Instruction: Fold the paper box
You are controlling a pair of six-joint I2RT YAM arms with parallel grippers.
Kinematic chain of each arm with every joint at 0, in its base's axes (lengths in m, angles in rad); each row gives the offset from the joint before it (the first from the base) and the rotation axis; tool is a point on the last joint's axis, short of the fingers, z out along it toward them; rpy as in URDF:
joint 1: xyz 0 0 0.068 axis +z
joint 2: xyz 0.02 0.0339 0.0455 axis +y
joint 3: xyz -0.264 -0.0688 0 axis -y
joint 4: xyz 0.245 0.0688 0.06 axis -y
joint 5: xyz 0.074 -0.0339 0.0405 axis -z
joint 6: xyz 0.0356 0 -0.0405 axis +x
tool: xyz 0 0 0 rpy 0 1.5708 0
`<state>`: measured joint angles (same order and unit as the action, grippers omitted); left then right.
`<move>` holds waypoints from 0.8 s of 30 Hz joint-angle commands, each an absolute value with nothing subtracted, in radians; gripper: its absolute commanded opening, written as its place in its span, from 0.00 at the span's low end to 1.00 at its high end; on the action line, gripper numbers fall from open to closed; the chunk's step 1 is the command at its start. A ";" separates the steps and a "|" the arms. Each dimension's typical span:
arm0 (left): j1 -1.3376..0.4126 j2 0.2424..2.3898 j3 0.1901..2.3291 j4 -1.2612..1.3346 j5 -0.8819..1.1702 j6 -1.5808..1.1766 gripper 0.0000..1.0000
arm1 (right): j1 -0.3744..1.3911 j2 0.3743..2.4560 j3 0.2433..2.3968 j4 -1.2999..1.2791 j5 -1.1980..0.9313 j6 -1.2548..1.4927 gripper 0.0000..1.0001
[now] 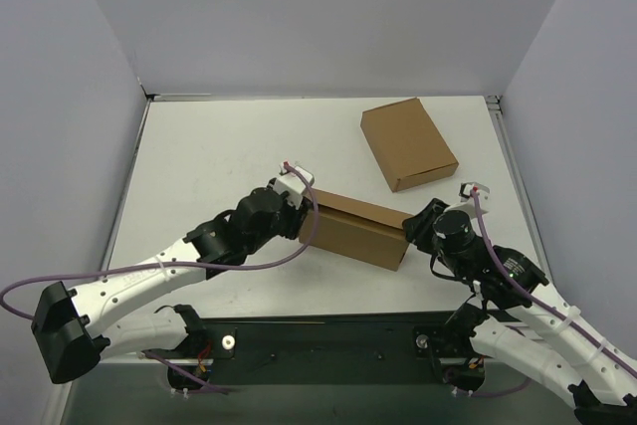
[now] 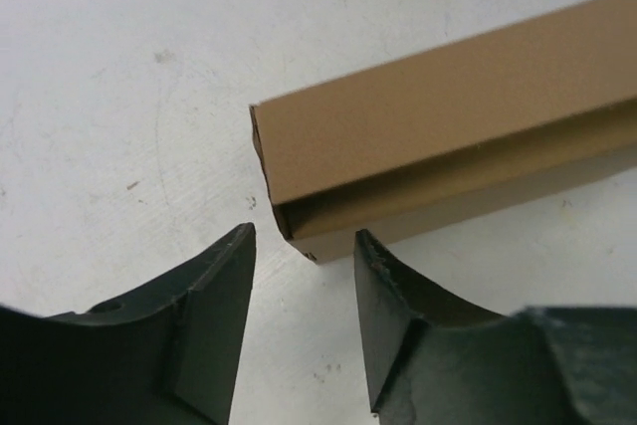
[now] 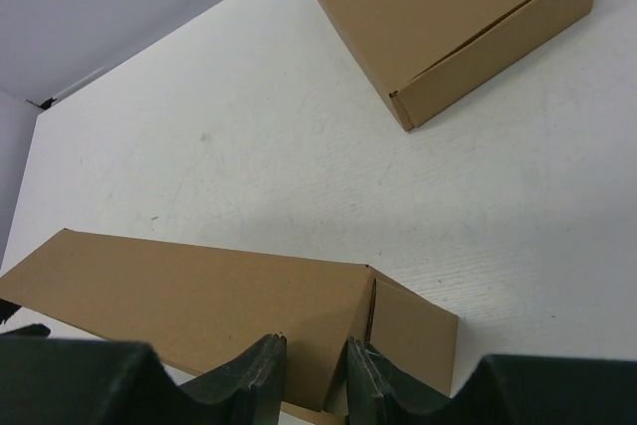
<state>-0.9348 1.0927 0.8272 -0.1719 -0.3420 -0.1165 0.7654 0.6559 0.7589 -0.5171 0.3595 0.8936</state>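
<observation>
White-and-black left arm point(image 1: 164, 274) and right arm point(image 1: 523, 291) angle inward, toward each other.
Black two-finger left gripper point(image 2: 304, 236) is spread wide; black right gripper point(image 3: 317, 350) looks nearly closed, perhaps clamping.

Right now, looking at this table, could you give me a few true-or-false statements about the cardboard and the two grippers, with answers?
1. Two brown cardboard things lie on the table: the paper box and a closed carton. True.
2. The left gripper is clamped shut. False: it is open, with the end of the paper box just ahead of its gap.
3. The right gripper has cardboard of the paper box between its fingers. True.
4. The closed carton is stacked on the paper box. False: it lies apart, farther back on the table.
</observation>
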 commanded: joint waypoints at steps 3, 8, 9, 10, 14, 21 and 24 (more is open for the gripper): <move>-0.945 1.022 0.903 -0.389 -0.166 -0.081 0.60 | 0.762 0.678 0.695 -0.643 0.373 0.888 0.25; -0.920 0.971 0.980 -0.494 -0.095 -0.103 0.63 | 0.765 0.670 0.689 -0.652 0.374 0.876 0.20; -0.908 0.966 0.994 -0.497 -0.062 -0.126 0.64 | 0.764 0.666 0.686 -0.655 0.373 0.873 0.20; -0.879 0.965 1.021 -0.489 -0.042 -0.138 0.64 | 0.764 0.666 0.686 -0.653 0.371 0.867 0.20; -0.764 0.991 1.081 -0.437 0.083 -0.231 0.64 | 0.765 0.667 0.690 -0.667 0.377 0.848 0.19; -0.644 1.077 1.072 -0.305 0.135 -0.308 0.64 | 0.769 0.664 0.687 -0.670 0.379 0.844 0.19; -0.623 1.107 1.032 -0.221 0.156 -0.330 0.64 | 0.769 0.661 0.686 -0.670 0.379 0.845 0.19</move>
